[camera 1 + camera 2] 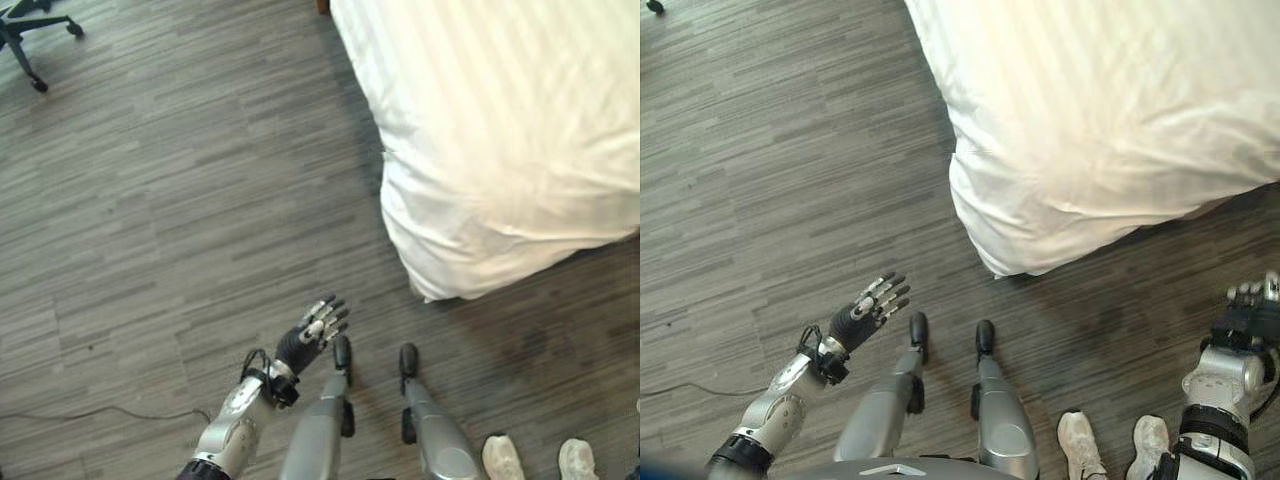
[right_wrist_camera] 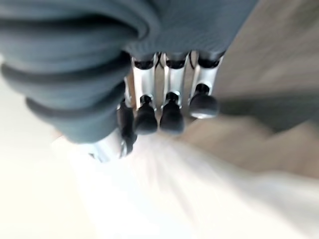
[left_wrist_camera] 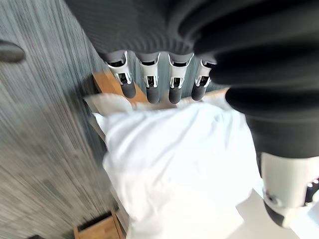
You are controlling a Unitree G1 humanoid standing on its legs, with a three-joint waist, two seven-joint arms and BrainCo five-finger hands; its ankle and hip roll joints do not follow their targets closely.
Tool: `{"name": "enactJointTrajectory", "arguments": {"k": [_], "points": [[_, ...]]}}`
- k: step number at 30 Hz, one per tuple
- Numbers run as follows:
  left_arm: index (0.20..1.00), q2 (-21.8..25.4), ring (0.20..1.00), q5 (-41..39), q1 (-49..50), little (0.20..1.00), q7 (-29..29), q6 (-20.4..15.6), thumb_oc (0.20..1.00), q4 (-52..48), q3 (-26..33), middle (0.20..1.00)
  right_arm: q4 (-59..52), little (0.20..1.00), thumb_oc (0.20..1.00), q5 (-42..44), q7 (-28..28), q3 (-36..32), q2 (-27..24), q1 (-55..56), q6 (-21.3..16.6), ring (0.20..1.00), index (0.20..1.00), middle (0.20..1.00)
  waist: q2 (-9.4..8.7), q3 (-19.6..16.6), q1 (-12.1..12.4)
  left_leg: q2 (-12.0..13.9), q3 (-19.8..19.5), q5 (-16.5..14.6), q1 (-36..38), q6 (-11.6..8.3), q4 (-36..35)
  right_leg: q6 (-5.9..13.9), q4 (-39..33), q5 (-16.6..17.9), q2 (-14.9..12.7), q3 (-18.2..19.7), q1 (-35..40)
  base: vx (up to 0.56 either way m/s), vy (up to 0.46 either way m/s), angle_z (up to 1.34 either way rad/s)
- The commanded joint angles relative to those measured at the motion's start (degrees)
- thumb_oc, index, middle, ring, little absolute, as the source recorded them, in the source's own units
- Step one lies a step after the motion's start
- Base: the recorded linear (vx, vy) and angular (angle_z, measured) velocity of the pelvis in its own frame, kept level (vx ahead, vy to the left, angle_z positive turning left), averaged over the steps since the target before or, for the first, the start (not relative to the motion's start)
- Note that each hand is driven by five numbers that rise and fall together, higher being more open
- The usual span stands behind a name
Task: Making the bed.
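The bed [image 1: 500, 130] is covered by a white duvet whose rounded corner [image 1: 1005, 240] hangs down to the floor. My left hand [image 1: 316, 334] is raised over the grey plank floor, well to the left of that corner, open and holding nothing. In the left wrist view its fingers [image 3: 149, 79] point straight toward the white bedding [image 3: 169, 164]. My right hand [image 1: 1251, 305] is low at the right, below the duvet's edge, with its fingers [image 2: 169, 107] curled shut and empty.
A person's white shoes [image 1: 1080, 445] stand on the floor to my right. The black base of an office chair [image 1: 25, 35] is at the far left. A wooden part of the bed frame [image 3: 107, 82] shows under the bedding. Grey plank floor [image 1: 150, 200] spreads left of the bed.
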Motion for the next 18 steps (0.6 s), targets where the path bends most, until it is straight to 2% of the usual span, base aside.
{"name": "enactJointTrajectory", "arguments": {"k": [1, 2, 3, 4, 7, 8, 9, 14, 15, 18], "points": [[1.000, 1.1, 1.000, 0.3, 1.1, 1.000, 0.1, -1.8, 1.000, -0.8, -0.2, 1.000, -5.9, 0.200, 0.200, -5.1, 0.8, 5.2, 1.7, 0.2, -3.5, 0.200, 0.200, 0.200, -1.90, -4.0, 1.4, -1.1, -3.7, -4.2, 2.1, 0.29, 0.3, 3.45, 0.6, 4.3, -2.0, -1.6, -2.1, -0.02, 0.008, -0.05], [1.000, 1.0, 1.000, 0.8, 1.4, 1.000, 0.6, -1.8, 1.000, -1.0, -0.1, 1.000, -13.2, 0.200, 0.200, -8.4, 1.5, 10.5, 3.9, 0.6, -2.8, 0.200, 0.200, 0.200, -2.05, -4.1, 1.8, -1.0, -3.5, -4.1, 2.4, 0.33, 0.3, 3.34, 0.6, 4.4, -2.0, -1.5, -1.8, -0.02, 0.010, -0.03], [1.000, 1.0, 1.000, 1.2, 1.8, 1.000, 0.7, -1.9, 1.000, -1.1, 0.0, 1.000, -16.1, 0.200, 0.200, -9.7, 2.2, 13.0, 4.8, 1.2, -1.6, 0.200, 0.200, 0.200, -2.22, -4.2, 1.9, -1.0, -3.5, -4.0, 2.6, 0.36, 0.3, 3.30, 0.6, 4.5, -2.0, -1.4, -1.7, 0.00, 0.000, 0.00], [1.000, 1.0, 1.000, 1.2, 1.9, 1.000, 0.7, -1.9, 1.000, -1.1, 0.1, 1.000, -16.4, 0.200, 0.200, -9.9, 2.0, 13.1, 5.0, 1.3, -1.5, 0.200, 0.200, 0.200, -2.29, -4.3, 1.8, -1.0, -3.5, -4.0, 2.6, 0.36, 0.3, 3.30, 0.6, 4.4, -2.0, -1.4, -1.6, 0.00, 0.000, 0.00], [1.000, 1.1, 1.000, 2.0, 2.3, 1.000, 0.1, -1.7, 1.000, -1.4, -0.5, 1.000, -20.0, 0.200, 0.200, -12.4, 4.3, 20.6, 4.5, -0.2, 1.2, 0.200, 0.200, 0.200, -2.43, -4.5, 2.8, -1.1, -3.6, -3.8, 2.7, 0.37, 0.3, 3.21, 0.6, 4.5, -2.1, -1.6, -1.4, 0.00, 0.000, 0.00], [1.000, 1.1, 1.000, 2.0, 2.3, 1.000, 0.1, -1.7, 1.000, -1.4, -0.4, 1.000, -20.0, 0.200, 0.200, -12.4, 4.2, 20.7, 4.5, -0.2, 1.2, 0.200, 0.200, 0.200, -2.46, -4.5, 2.8, -1.1, -3.6, -3.8, 2.7, 0.37, 0.3, 3.21, 0.6, 4.5, -2.1, -1.6, -1.3, -0.02, -0.009, 0.04], [1.000, 1.2, 1.000, 2.3, 2.8, 1.000, -0.5, -1.6, 1.000, -1.3, -1.0, 1.000, -21.3, 0.200, 0.200, -12.2, 6.8, 28.1, 5.5, -1.9, 4.2, 0.200, 0.200, 0.200, -2.24, -4.4, 4.0, -1.2, -3.8, -3.7, 3.1, 0.34, 0.3, 3.07, 0.6, 4.4, -2.2, -1.9, -0.9, -0.02, -0.004, 0.05], [1.000, 1.0, 1.000, 2.9, 2.9, 1.000, -1.0, -2.1, 1.000, -1.0, -1.0, 1.000, -18.7, 0.200, 0.200, -13.6, 8.9, 33.9, 6.3, -3.5, 6.5, 0.200, 0.200, 0.200, -2.02, -4.5, 5.1, -1.4, -4.3, -3.3, 2.8, 0.35, 0.3, 3.04, 0.6, 4.6, -2.3, -2.6, -1.0, -0.01, -0.002, 0.03], [1.000, 0.6, 1.000, 2.8, 2.9, 1.000, -1.3, -2.2, 1.000, -0.4, -0.8, 1.000, -15.3, 0.200, 0.200, -15.0, 9.6, 36.9, 7.6, -5.2, 7.6, 0.200, 0.200, 0.200, -1.76, -4.4, 6.0, -1.5, -4.7, -3.1, 2.6, 0.32, 0.3, 3.05, 0.6, 4.5, -2.4, -3.1, -0.9, -0.01, -0.020, 0.03], [1.000, 0.1, 1.000, 2.2, 2.6, 1.000, -1.4, -2.2, 1.000, 0.4, -1.0, 1.000, -9.4, 0.200, 0.200, -14.8, 9.1, 38.5, 9.3, -8.7, 8.0, 0.200, 0.200, 0.200, -1.33, -4.1, 7.1, -1.7, -5.2, -2.8, 2.2, 0.30, 0.3, 3.09, 0.6, 4.7, -2.5, -3.6, -1.2, -0.02, -0.016, 0.15]]}}
